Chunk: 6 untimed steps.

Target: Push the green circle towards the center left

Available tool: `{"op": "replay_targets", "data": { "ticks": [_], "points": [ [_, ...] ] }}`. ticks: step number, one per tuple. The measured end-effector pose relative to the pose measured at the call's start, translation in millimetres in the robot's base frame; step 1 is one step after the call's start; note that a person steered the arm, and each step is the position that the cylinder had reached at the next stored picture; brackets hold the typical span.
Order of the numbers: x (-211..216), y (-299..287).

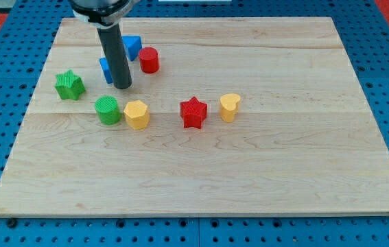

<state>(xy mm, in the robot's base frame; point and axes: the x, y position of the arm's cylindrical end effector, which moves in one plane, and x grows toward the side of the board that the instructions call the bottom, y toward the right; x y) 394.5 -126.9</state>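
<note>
The green circle [108,110] stands on the wooden board [249,171] at the view's left, a little above the middle row. A yellow hexagon [137,114] stands right beside it on its right, almost touching. My tip [123,86] is just above and slightly right of the green circle, a short gap away. The rod [114,55] rises from there to the view's top and hides part of a blue block [105,69].
A green star [70,85] lies left of my tip. A blue block [133,46] and a red cylinder [149,60] lie up and right of it. A red star [193,112] and a yellow heart [229,107] sit near the middle.
</note>
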Motion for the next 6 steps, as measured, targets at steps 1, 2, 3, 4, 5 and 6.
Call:
{"op": "replay_targets", "data": {
  "ticks": [1,2,3,4,5,6],
  "points": [
    [27.0,-2.7],
    [61.2,4.9],
    [97.4,43.0],
    [94.8,7.1],
    [54.0,-44.2],
    [16.8,-101.5]
  ]
}}
